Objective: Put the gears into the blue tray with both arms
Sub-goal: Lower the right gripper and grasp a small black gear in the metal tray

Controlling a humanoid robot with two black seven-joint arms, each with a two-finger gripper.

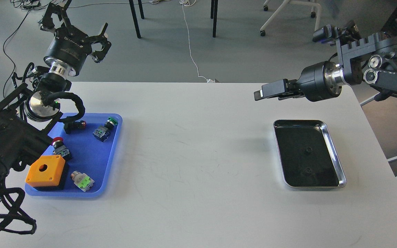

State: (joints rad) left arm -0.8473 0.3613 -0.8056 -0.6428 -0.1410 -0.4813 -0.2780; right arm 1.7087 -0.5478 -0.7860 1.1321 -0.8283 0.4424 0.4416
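Both gears [308, 150] lie in the steel tray [336, 158], well apart from the blue tray [115, 137] (destination); left gripper [81, 26] spread wide, right gripper [262, 93] aperture indeterminable, both raised clear.

A white table [198, 165] fills most of the view. On its right side a shiny steel tray [336, 151] with a dark bottom is set, well apart from the items grouped at the left. At the near left an orange box [52, 172] with a round hole in its top is seen. Just right of it a small switch with a light green body [83, 181] is laid. Further back, a red-capped push button [59, 144] and a green-capped push button [106, 126] are placed. Beyond the table, grey floor [171, 51] is visible, crossed by a white cable [190, 44], with dark chair legs [135, 19] standing on it.
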